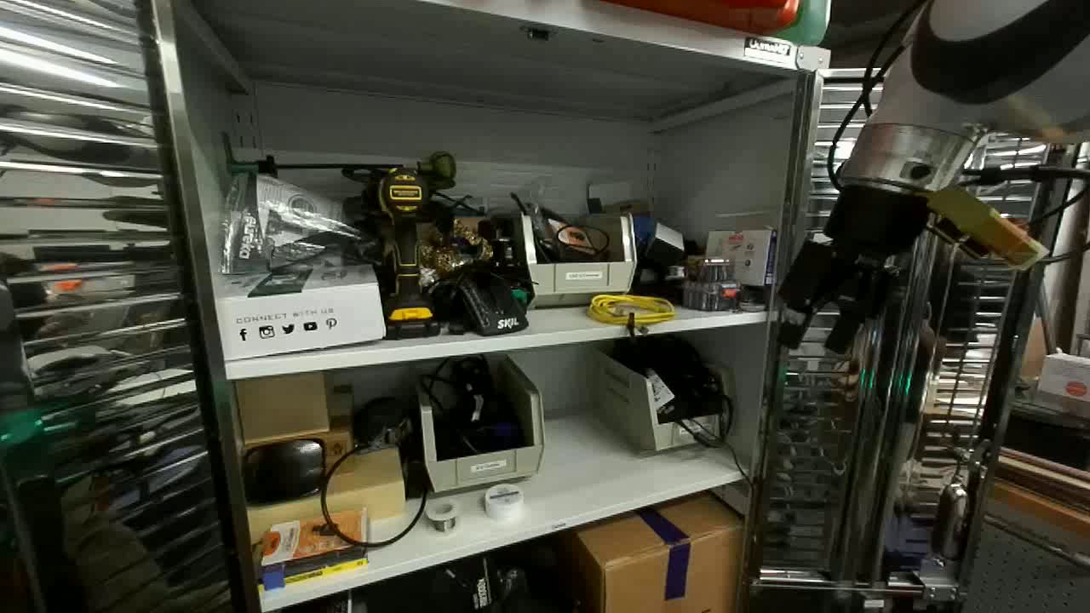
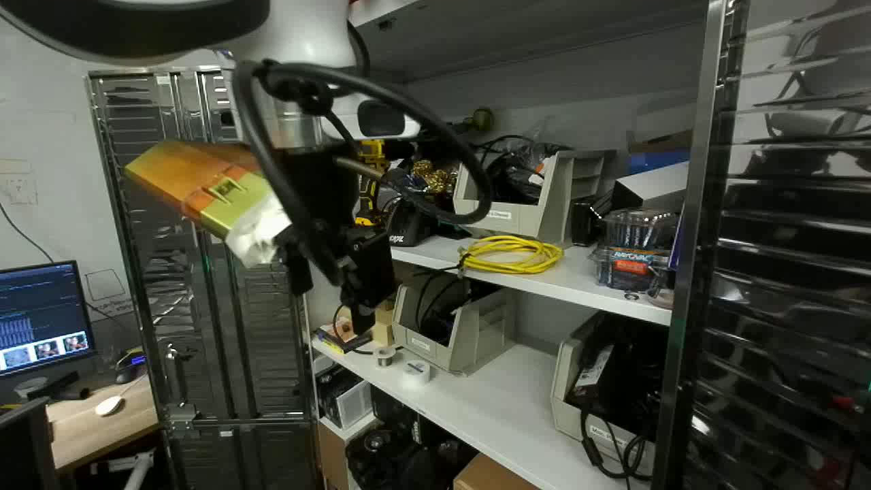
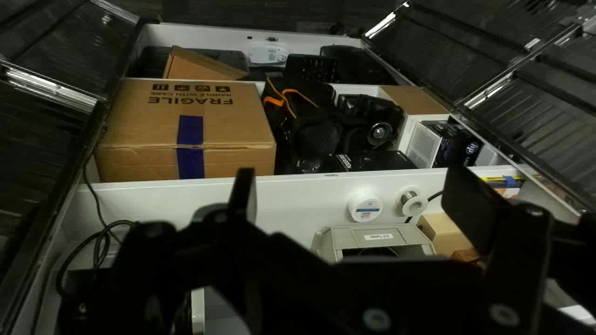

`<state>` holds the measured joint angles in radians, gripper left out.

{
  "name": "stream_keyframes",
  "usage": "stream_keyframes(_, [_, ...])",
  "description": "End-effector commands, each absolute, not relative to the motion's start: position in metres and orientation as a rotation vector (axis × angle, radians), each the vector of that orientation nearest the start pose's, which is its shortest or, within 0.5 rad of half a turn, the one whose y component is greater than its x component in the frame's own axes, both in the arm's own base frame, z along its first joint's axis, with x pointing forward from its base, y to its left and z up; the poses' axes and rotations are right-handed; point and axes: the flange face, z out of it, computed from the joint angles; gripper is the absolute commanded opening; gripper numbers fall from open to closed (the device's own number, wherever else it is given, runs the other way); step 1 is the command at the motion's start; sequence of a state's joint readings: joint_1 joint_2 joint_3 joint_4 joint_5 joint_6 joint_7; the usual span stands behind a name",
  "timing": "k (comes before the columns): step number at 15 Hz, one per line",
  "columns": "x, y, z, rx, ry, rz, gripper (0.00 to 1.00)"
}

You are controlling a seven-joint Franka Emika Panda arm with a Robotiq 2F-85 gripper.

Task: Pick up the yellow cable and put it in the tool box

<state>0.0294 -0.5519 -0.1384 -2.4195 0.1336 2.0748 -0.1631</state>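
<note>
Loosely coiled, a yellow cable [image 1: 630, 309] lies on the upper shelf [image 1: 549, 339] of a cabinet [image 1: 724, 170], just off center toward three o'clock in an exterior view. A grey bin [image 1: 558, 279] sits just behind the loops, toward eleven o'clock from them, and a yellow-and-black drill [image 1: 407, 255] stands upright at ten o'clock. The robot arm [image 1: 1013, 111] extends into view from two o'clock, its black tool [image 1: 815, 339] pointing down at three o'clock in front of a shiny cabinet door [image 1: 894, 426], well apart from the cable.

In an exterior view with a monitor [image 2: 44, 316] at nine o'clock, the arm extends from eleven, an orange-and-yellow block [image 2: 211, 190] at its wrist and a black hose [image 2: 388, 94] looping in front. The cable rests near the shelf's front edge, with a Rayovac pack [image 2: 629, 262] toward three o'clock from the coil and the grey bin at its twelve.

In the wrist view, the tool's fingers [image 3: 245, 195] are parted wide, at eight o'clock and just past three, a clear gap between them. At ten o'clock is a cardboard box [image 3: 153, 125] with blue tape [image 3: 191, 130], its FRAGILE print [image 3: 190, 100] upside down. A white spool [image 3: 364, 207] rests at four o'clock on a lower shelf [image 3: 298, 204], a spool of silvery wire [image 3: 412, 201] just beside it toward three.
</note>
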Motion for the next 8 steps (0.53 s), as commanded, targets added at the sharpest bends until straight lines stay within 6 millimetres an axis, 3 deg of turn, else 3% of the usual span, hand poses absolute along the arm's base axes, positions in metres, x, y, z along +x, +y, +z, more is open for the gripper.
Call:
stream_keyframes(1, [0.4034, -0.0433, 0.5278, -2.954, -0.021, -0.342, 1.00])
stream_keyframes(8, [0.4035, -0.0437, 0.5333, -2.953, -0.022, -0.359, 1.00])
